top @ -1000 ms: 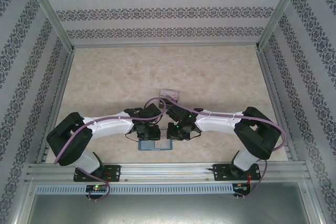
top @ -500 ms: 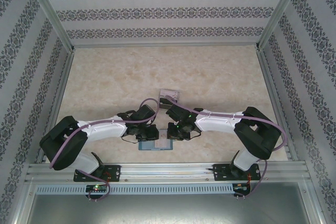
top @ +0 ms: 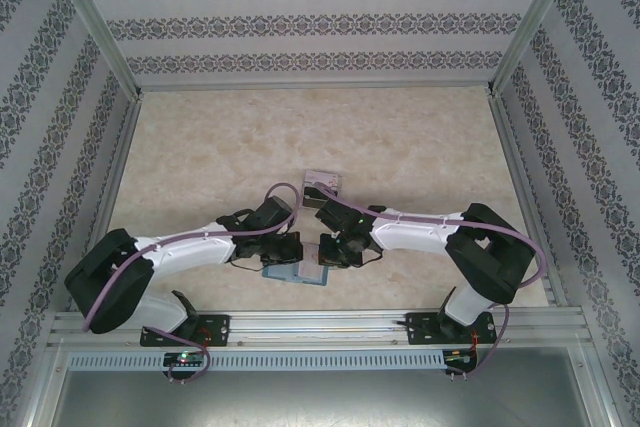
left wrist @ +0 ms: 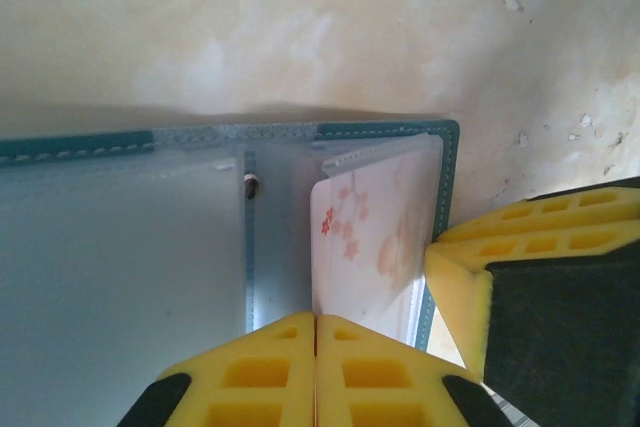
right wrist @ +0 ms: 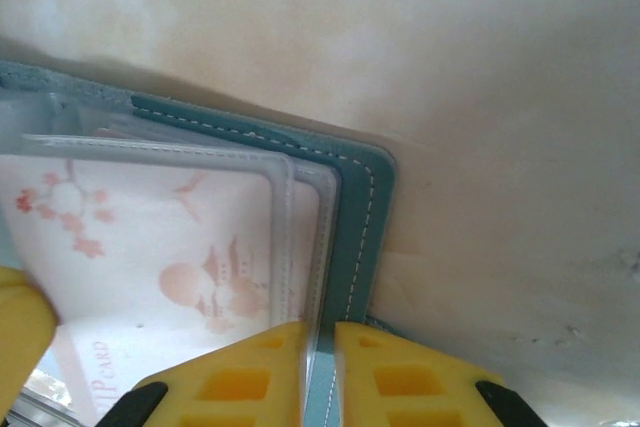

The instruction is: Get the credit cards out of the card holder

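Teal card holder (right wrist: 352, 207), half hidden under both arms: right gripper (right wrist: 318, 367) pinches its edge, left gripper (left wrist: 315, 372) has newly shut at the pale card's (left wrist: 375, 237) covered edge.

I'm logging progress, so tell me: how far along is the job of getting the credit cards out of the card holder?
Done: the card holder lies open. In hand: the right gripper pinches its edge, and the left gripper is shut, apparently on the pale blossom card. Left: that card sits inside its clear pocket, so pulling it out remains.
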Available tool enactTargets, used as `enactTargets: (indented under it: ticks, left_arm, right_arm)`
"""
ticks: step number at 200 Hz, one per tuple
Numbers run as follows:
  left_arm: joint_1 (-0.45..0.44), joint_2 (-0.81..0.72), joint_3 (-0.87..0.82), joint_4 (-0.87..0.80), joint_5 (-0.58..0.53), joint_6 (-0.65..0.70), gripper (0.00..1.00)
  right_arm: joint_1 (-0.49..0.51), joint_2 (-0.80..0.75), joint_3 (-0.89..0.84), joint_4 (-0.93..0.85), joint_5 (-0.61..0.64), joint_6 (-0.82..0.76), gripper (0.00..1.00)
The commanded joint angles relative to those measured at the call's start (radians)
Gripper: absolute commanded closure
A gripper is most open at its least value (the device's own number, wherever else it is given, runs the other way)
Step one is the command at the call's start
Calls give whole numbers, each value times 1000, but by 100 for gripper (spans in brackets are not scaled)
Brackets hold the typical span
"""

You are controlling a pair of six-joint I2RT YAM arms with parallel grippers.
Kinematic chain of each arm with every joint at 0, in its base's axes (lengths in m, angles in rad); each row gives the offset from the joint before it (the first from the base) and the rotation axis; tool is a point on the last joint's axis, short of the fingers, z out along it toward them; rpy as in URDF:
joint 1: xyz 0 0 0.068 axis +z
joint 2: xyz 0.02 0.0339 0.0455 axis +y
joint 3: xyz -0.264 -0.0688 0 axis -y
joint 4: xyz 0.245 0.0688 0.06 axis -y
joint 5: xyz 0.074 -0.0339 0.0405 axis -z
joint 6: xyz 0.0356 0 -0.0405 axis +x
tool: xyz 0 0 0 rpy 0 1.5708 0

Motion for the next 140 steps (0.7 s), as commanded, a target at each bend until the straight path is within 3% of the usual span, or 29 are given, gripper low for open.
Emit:
enactTargets:
  ticks: [1,95,140]
  left_arm:
    - [8,-27,9,-70,-40,19,93]
    - [10,-98,77,-334,-171,77,94]
    - [10,-107,94,-359,-192,90,94]
  right_arm:
    - [14,26,11,-47,29,-25,82]
    - [14,37,29,-76,43,-34,82]
    - [14,24,29,-81,45,-30,82]
